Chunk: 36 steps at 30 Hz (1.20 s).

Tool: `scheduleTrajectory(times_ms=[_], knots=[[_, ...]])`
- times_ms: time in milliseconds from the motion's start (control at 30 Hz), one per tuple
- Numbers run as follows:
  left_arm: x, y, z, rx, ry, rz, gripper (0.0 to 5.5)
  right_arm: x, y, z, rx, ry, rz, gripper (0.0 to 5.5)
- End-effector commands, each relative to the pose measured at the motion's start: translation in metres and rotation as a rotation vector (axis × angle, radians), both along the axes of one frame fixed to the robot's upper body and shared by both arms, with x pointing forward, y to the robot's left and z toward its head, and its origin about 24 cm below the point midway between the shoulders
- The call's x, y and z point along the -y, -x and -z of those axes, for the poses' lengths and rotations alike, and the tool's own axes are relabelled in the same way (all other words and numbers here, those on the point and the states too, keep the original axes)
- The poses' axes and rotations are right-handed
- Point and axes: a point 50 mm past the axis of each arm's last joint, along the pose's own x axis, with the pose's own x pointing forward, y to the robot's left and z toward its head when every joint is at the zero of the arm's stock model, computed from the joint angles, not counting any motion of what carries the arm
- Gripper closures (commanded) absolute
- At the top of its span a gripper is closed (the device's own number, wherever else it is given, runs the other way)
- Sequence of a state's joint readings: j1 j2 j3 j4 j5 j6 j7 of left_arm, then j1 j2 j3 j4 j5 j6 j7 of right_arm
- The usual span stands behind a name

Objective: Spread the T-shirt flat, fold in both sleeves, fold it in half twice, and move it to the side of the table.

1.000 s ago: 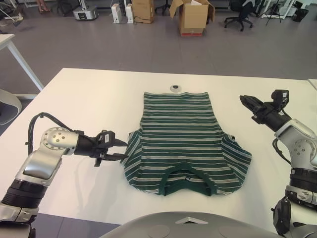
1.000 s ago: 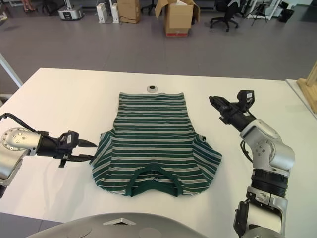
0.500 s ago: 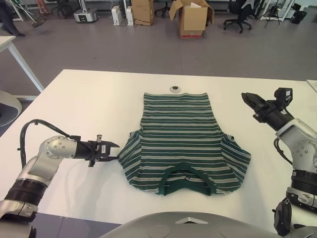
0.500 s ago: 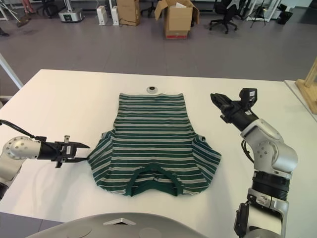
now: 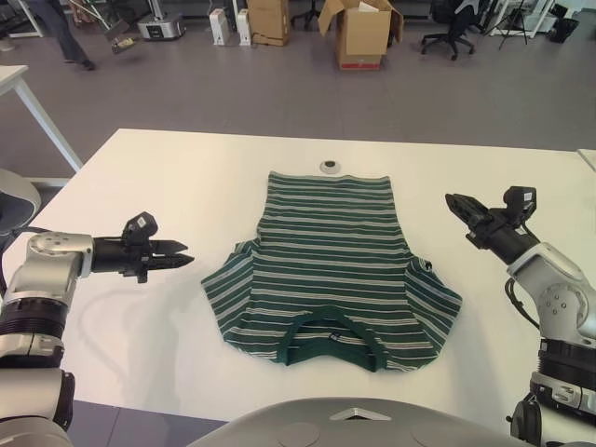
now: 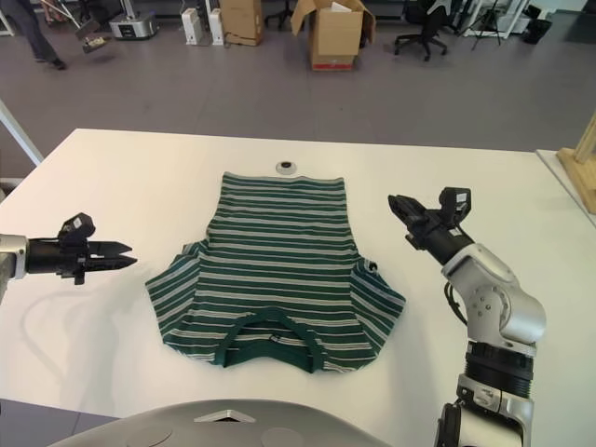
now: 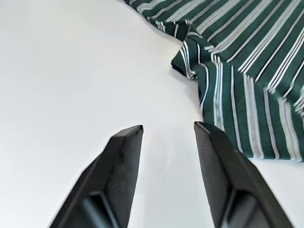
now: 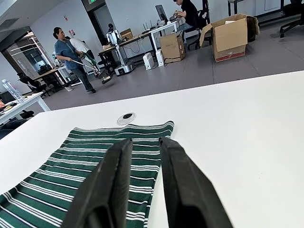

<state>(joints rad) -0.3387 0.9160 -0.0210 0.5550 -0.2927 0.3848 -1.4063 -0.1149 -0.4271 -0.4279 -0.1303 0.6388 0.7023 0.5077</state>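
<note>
White table (image 5: 177, 177), striped T-shirt (image 5: 331, 265), small round disc (image 5: 330, 167)

A robotics lab or open office: far beyond the right gripper (image 5: 450, 199), past the wide white desk (image 5: 158, 177), lie bare grey floor (image 5: 233, 88), open brown cardboard boxes (image 5: 363, 33), black wheeled office chairs (image 5: 450, 28) and monitor-topped white desks (image 8: 156, 29).

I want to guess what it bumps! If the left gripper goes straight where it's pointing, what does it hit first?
Most likely the T-shirt: the left gripper points across bare table at the near sleeve. Its height is hard to judge, so it might skim just above.
</note>
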Motion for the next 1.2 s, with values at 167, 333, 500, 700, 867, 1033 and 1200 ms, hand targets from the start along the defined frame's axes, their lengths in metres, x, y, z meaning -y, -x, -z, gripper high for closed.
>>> scheduleTrajectory(times_ms=[167,333,500,700,867,1033,1200], knots=[[0.01,0.023,0.016,-0.285,0.127,-0.158,3.51,-0.005,0.004,0.004,-0.021,-0.009,-0.014,4.44],[0.015,0.035,0.038,-0.288,0.093,-0.186,3.51,-0.006,-0.004,-0.001,-0.019,0.002,-0.046,4.44],[0.024,0.043,0.052,-0.271,0.081,-0.183,3.51,-0.005,-0.008,-0.002,-0.021,0.005,-0.058,4.44],[0.029,0.048,0.064,-0.282,0.077,-0.196,3.51,-0.004,-0.01,-0.002,-0.028,-0.016,-0.051,4.44],[0.031,0.048,0.069,-0.287,0.072,-0.186,4.19,0.001,-0.011,-0.002,-0.029,-0.022,-0.033,4.4],[0.036,0.055,0.068,-0.32,0.084,-0.13,5.13,0.003,-0.01,-0.002,-0.031,-0.021,-0.022,4.4],[0.033,0.057,0.07,-0.32,0.049,-0.127,5.49,0.004,-0.011,-0.003,-0.026,-0.017,-0.014,4.4]])
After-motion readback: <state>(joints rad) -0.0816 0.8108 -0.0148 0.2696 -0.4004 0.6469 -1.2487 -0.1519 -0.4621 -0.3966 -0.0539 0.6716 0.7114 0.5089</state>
